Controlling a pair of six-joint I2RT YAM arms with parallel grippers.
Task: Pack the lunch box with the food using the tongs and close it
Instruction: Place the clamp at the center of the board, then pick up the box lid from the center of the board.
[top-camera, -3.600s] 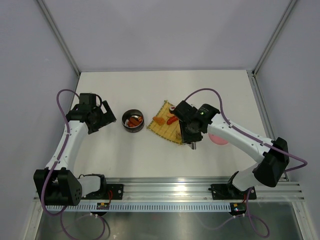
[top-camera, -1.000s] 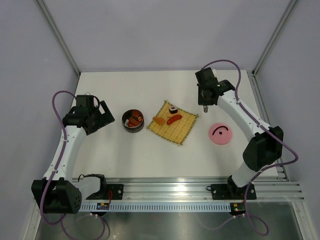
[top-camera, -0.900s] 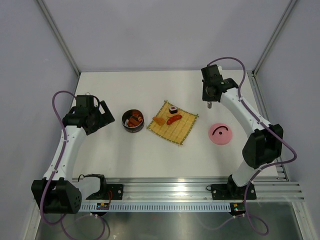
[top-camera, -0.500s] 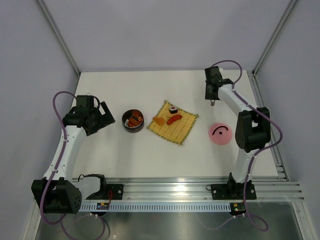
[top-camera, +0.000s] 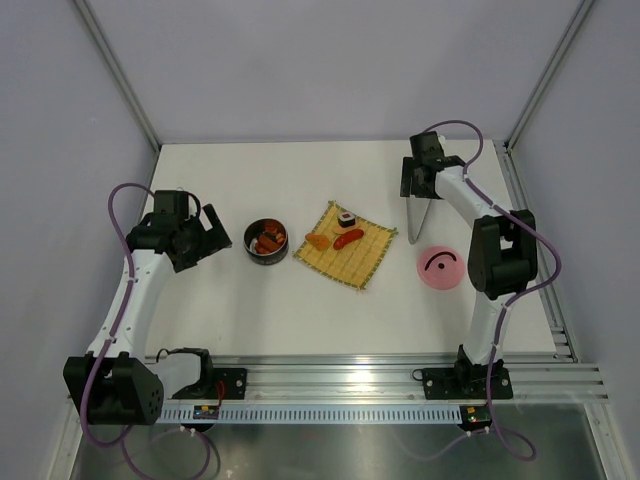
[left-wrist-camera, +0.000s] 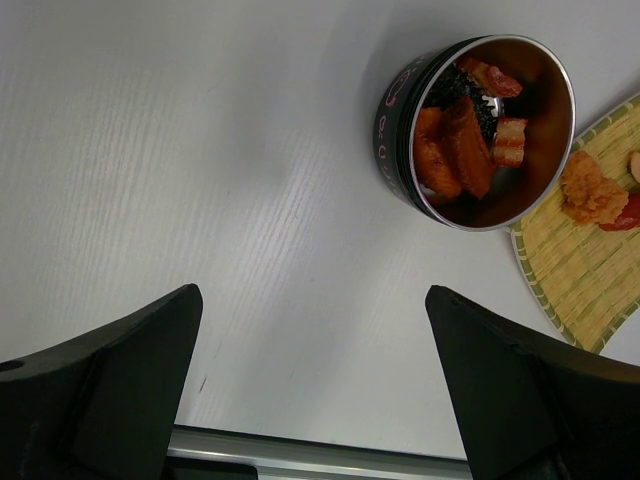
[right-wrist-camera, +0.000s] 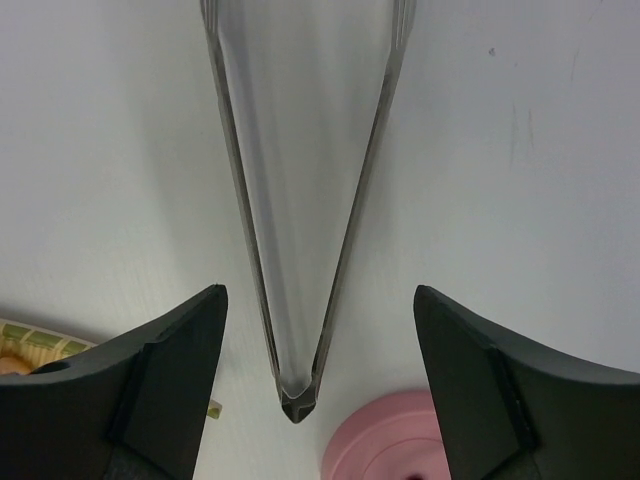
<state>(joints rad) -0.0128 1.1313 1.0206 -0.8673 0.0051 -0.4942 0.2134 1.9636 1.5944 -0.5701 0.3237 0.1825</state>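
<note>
Your right claw (right-wrist-camera: 318, 345) gapes; tongs (right-wrist-camera: 243, 200) lie between its 2 fingers (right-wrist-camera: 160, 390) (touching neither), tip by lid (right-wrist-camera: 395, 452).

You're looking at a white counter (top-camera: 300, 310) with four things resting directly on it. The round metal lunch box (top-camera: 266, 260) sits left of centre, uncovered. Just beside it to the right, not touching, the square bamboo mat (top-camera: 350, 265) lies turned corner-on. The pink lid (top-camera: 440, 268) lies flat well to the mat's right. Behind the lid, the tongs (top-camera: 412, 232) lie flat, their joined end pointing at the lid and stopping just short of it.
</note>
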